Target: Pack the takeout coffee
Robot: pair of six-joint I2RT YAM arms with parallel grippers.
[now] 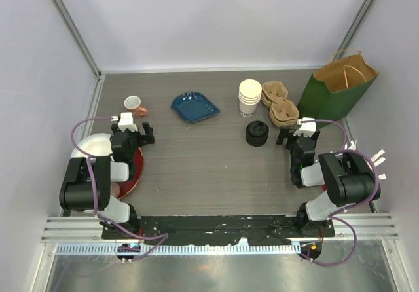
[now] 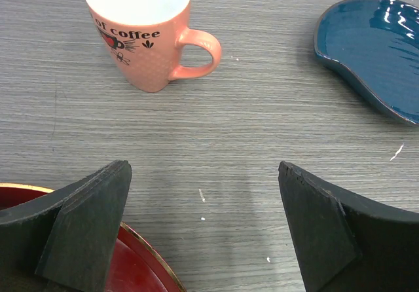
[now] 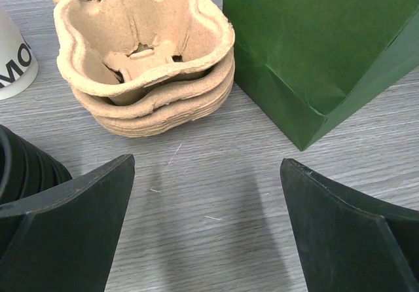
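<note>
Where the cups stand: we see the nested stack of cream-white tapered paper cups (image 1: pixel 249 97) at the far middle of the grey wood-grain table (image 1: pixel 209 167), just left of the stacked brown moulded-pulp cup carriers (image 1: pixel 278 105).
Lids: the round black plastic lids (image 1: pixel 256 133) sit stacked just near of the cups.
Bag: the green paper bag (image 1: pixel 337 86) stands upright at far right.
Left gripper (image 1: pixel 133 132): we find its jaws spread wide and empty, near the pink ceramic mug (image 1: pixel 134 104) and over the rim of the round red plate (image 1: pixel 134 167).
Right gripper (image 1: pixel 298 136): jaws spread wide and empty, facing the carriers, just right of the lids.
</note>
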